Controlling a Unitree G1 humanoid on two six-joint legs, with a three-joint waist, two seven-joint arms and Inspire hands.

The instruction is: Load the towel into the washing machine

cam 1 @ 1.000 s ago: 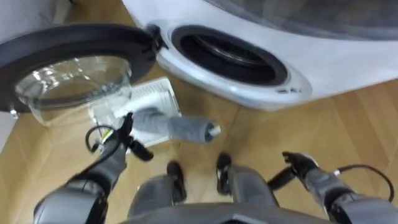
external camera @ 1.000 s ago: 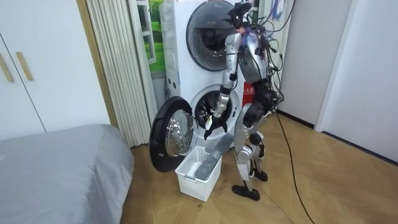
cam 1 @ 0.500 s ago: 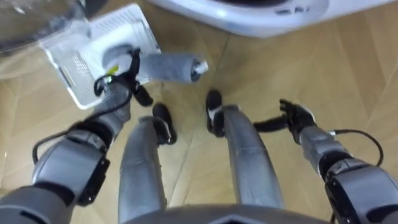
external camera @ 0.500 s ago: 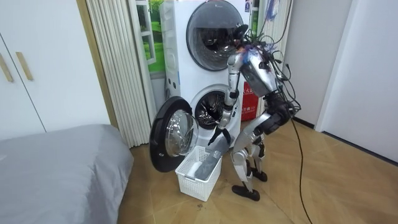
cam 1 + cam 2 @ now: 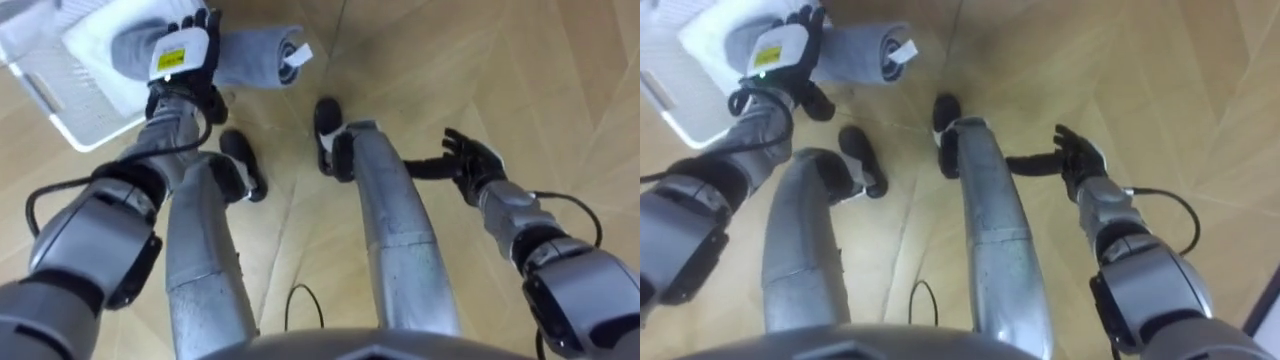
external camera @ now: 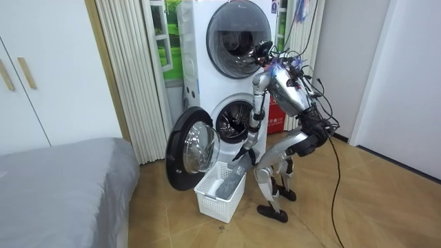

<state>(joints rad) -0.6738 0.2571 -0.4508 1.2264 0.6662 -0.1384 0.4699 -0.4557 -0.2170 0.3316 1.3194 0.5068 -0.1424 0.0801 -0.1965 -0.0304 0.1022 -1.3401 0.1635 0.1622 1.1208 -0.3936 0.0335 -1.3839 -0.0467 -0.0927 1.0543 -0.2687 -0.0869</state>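
Note:
A rolled grey towel (image 5: pixel 255 55) with a white tag lies across the white plastic basket (image 5: pixel 55 100) on the wood floor, just ahead of my feet. My left hand (image 5: pixel 185 52) is stretched down over the middle of the roll, fingers straight and resting on it. Out to the right, my right hand (image 5: pixel 465 160) hangs open beside my right leg, holding nothing. In the room view I stand bent forward over the basket (image 6: pixel 210 198), in front of the lower washing machine (image 6: pixel 258 134), whose round door (image 6: pixel 189 148) is swung open toward the room view's left.
A second machine (image 6: pixel 238 34) is stacked above the washer. A grey bed (image 6: pixel 62 186) fills the room view's lower left, with a pleated curtain (image 6: pixel 127 69) behind it. The open door stands right beside the basket.
I have bent further forward, so the eye views now look down past the washer at the floor. My left hand has come down onto the towel in the basket.

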